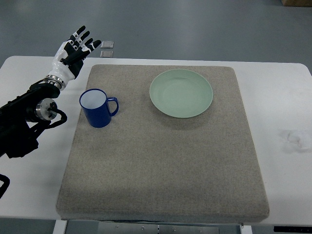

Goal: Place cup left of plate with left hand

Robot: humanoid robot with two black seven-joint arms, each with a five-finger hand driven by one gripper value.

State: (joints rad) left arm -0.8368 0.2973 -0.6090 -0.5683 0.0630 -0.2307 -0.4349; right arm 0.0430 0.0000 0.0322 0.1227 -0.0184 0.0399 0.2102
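— Item one, the carrier?
— A white desk [287, 92], both near corners cut off by the frame. A grey felt mat [161, 165] covers most of it, reaching almost to the near edge.

— Item two, the task's thing?
— A blue cup [98, 107], white inside, upright on the mat near its left edge, toward the far left corner. Its handle points right, toward the plate. Whether it holds anything cannot be made out.

— Item three?
— A pale green plate [181, 93], on the mat by its far edge, well apart from the cup and to its right.

— The hands?
— The left hand [74, 49], white with black fingers [82, 34], hovers over the desk's far left corner, fingers spread, holding nothing, apart from the cup. Its dark arm [24, 122] enters from the left edge, partly cropped. The right hand does not show.

— Anything else?
— Two small pale squares [107, 48] on the floor beyond the far edge; too small to identify.
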